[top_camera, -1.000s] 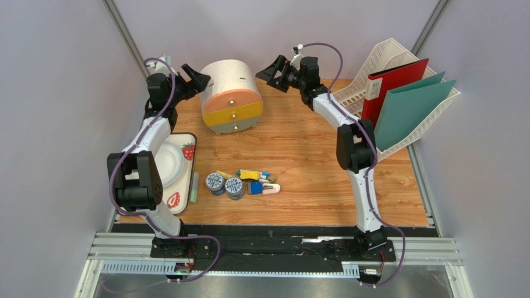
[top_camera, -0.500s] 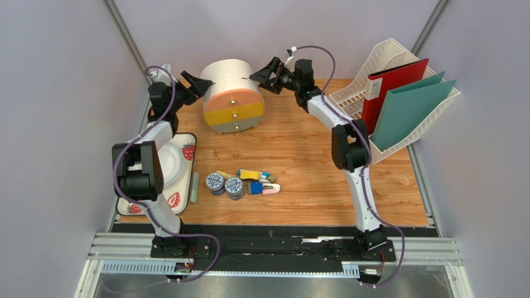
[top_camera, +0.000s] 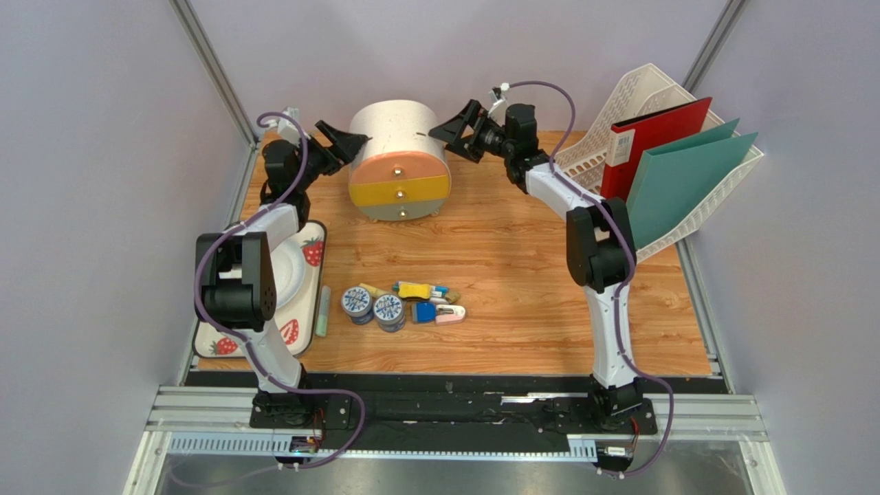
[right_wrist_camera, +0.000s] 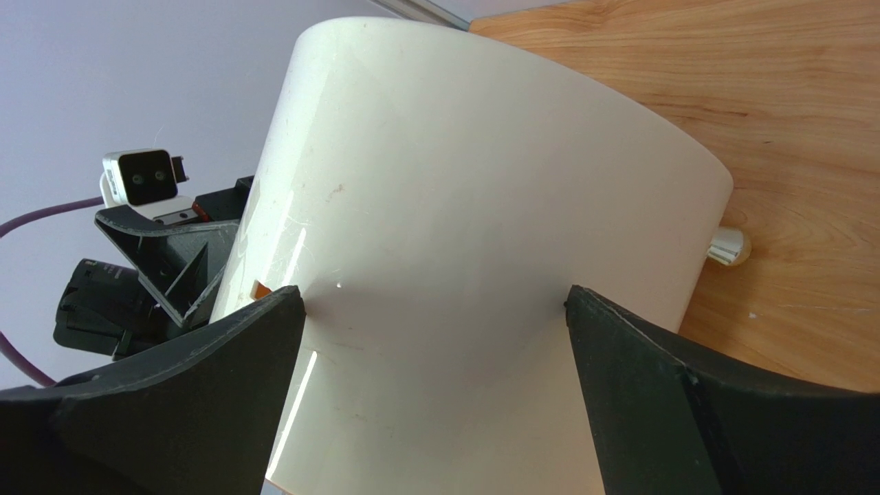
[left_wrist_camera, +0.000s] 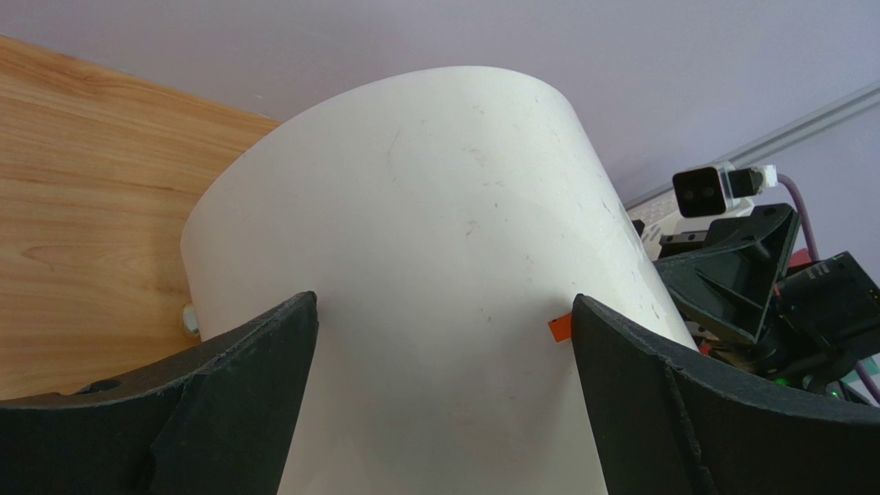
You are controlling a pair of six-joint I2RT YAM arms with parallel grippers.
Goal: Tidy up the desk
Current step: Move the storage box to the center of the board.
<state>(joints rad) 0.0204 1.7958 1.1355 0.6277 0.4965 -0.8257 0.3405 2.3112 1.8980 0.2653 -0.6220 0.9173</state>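
Filling most of the view, the desk [top_camera: 516, 258] lay flat between metal rails [top_camera: 465, 405], its orange-brown wood grain smooth and even. On its far right corner a white lattice file rack [top_camera: 589, 155] leaned outward, likely so the stiff red folder [top_camera: 661, 134] and teal folder [top_camera: 682, 186] could stand on edge. At the far centre sat a round drawer unit [top_camera: 398, 155], a cream drum with a matte, faintly scuffed wall and a front banded pink, yellow and grey. The left gripper [top_camera: 346, 144] and right gripper [top_camera: 454, 134] bracketed it from either side, each with jaws spread fully wide across the curved wall and closed on nothing. I judged they meant to shift it together, since it looked too broad for one; actual contact could not be told. Near left, a strawberry-print tray [top_camera: 313, 270] carried a white plate [top_camera: 281, 270], while two round patterned tins [top_camera: 372, 305] and a heap of small stationery [top_camera: 434, 302] lay at the near centre
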